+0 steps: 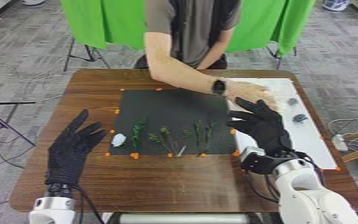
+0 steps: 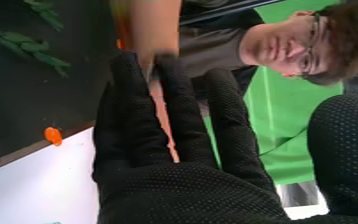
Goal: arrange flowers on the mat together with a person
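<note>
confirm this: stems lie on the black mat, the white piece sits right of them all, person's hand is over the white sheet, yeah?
No, the head view shows the white piece left of all the stems, not right. The stems do lie on the black mat, and the person's hand is over the white sheet.

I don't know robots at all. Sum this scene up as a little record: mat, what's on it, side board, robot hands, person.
Mat: black, on a brown wooden table
On the mat: green stems, side by side; a small white object near the left edge
Side board: white, right of the mat, with small grey items
Left hand: open, left of the mat
Right hand: open, near the person's hand
Person: across the table, arm stretched toward the white board
</note>
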Controlling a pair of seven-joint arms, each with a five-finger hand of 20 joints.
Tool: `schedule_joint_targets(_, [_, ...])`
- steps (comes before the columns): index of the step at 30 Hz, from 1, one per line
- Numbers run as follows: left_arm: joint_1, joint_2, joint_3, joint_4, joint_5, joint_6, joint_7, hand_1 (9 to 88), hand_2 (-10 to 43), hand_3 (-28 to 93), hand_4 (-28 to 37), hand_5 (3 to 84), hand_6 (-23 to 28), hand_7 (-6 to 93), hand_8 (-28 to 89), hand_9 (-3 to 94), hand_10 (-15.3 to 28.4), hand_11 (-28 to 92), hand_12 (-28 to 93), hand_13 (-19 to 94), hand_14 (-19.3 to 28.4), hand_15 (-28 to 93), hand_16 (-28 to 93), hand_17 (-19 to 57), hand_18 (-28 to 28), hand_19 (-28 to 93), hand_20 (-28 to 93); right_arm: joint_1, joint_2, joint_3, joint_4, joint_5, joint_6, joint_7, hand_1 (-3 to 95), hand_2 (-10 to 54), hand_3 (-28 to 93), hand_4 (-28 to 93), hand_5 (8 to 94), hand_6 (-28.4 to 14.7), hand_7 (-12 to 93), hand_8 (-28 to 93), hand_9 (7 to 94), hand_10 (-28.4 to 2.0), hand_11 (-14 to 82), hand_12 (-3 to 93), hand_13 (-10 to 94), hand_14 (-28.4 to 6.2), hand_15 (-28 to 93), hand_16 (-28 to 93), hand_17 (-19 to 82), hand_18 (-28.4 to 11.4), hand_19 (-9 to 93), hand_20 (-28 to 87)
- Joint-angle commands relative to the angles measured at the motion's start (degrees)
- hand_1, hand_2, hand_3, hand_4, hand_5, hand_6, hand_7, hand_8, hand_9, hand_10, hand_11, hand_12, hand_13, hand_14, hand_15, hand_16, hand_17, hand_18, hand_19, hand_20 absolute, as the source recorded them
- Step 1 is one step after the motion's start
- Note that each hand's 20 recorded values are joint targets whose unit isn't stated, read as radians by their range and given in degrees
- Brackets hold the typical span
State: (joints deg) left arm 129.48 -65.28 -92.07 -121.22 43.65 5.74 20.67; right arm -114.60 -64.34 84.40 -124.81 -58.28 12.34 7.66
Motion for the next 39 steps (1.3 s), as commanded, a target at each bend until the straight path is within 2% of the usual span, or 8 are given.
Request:
schedule_joint_targets(1, [0.6,0.08,-0.55,-0.42,-0.13,-0.52,-1.20,21.6,7.0,75,-27.1,34.2,6.2,9.7,-8,38.4,18.3,23,11,31,24.6,49,-8,-3.4,27.3,65,-2,0.0,0.3,-0.5,-0.2,0.1,-0.2,-0.9,11.9,14.3,73,-28,46.1,-2.0,13,-12,50.7,-17.0,12.7,13.7,39,-20.7,36,11,5,-19.8,48,17])
schedule_joint_targets(9, [0.5,0.31,0.24,-0.37,-0.75,0.43,-0.43,21.7,7.1,75,-26.9,34.3,6.5,10.0,-8,38.3,18.4,23,12,31,24.7,48,-8,-3.5,27.6,66,-2,-0.2,0.2,-0.7,-0.3,0.5,0.7,-1.0,11.7,14.2,73,-28,46.6,-1.7,13,-12,51.3,-17.0,13.0,13.8,39,-20.7,36,12,5,-19.8,48,18])
schedule_joint_targets(14, [-0.1,0.08,0.16,-0.53,-0.61,0.32,-0.62,21.9,7.1,76,-26.8,34.4,6.6,10.3,-8,38.4,18.5,24,12,31,24.8,48,-7,-3.5,27.4,66,-3,-0.3,0.0,-0.5,-0.4,0.6,0.9,-1.0,11.8,14.2,73,-28,47.0,-1.8,13,-12,51.8,-17.1,13.3,13.9,40,-20.5,37,12,5,-19.8,48,18])
schedule_joint_targets(16, [-0.2,0.92,0.54,-0.46,-1.05,0.80,0.18,21.9,7.2,75,-26.8,34.4,6.6,10.4,-9,39.0,18.3,24,12,31,24.8,48,-7,-3.5,27.4,66,-3,0.0,0.3,-0.6,-0.4,0.6,1.3,-1.0,11.9,14.1,73,-28,47.1,-1.8,13,-12,51.9,-17.1,13.4,13.8,40,-20.5,37,12,5,-19.9,48,18])
schedule_joint_targets(26, [0.0,1.19,1.02,-0.49,-1.24,1.08,-0.01,22.0,7.2,76,-26.9,34.5,6.7,10.9,-9,39.9,18.0,24,11,32,25.1,49,-8,-3.3,27.3,67,-3,-0.1,0.5,-1.1,-0.4,0.3,1.2,-0.5,11.9,14.1,73,-28,48.1,-1.7,13,-12,53.3,-17.4,14.2,13.9,42,-20.0,40,12,5,-19.9,48,18])
schedule_joint_targets(31, [0.5,0.71,1.16,-0.58,-0.84,0.63,-0.83,22.0,7.3,76,-26.8,34.7,6.7,11.1,-9,40.7,18.0,24,11,32,25.1,50,-8,-3.3,27.3,67,-3,-0.4,0.5,-1.1,-0.5,-0.6,0.5,0.5,12.0,14.1,72,-28,48.3,-1.8,13,-13,54.3,-17.4,15.1,14.1,43,-19.9,42,12,5,-19.9,48,19])
schedule_joint_targets(35, [0.2,1.33,1.38,-0.61,-1.08,0.98,-0.08,22.1,7.5,76,-26.7,34.7,6.7,11.1,-9,40.6,18.0,24,12,32,25.1,50,-8,-3.3,27.2,67,-3,0.1,1.4,-0.9,-0.9,-3.2,2.5,1.5,12.3,14.0,72,-28,48.6,-1.7,13,-12,55.5,-17.7,16.0,14.3,44,-19.5,45,12,5,-19.8,49,19])
schedule_joint_targets(39, [0.4,1.57,1.27,-0.81,-1.22,1.16,0.22,22.1,7.4,76,-26.7,34.5,6.7,11.3,-9,40.0,18.2,24,12,32,25.3,51,-8,-3.3,27.2,67,-3,1.0,4.1,-1.6,-1.8,-12.9,9.6,5.5,14.1,12.6,73,-27,48.9,-1.7,14,-13,58.0,-18.6,20.8,15.5,47,-18.6,51,12,6,-20.0,51,19])
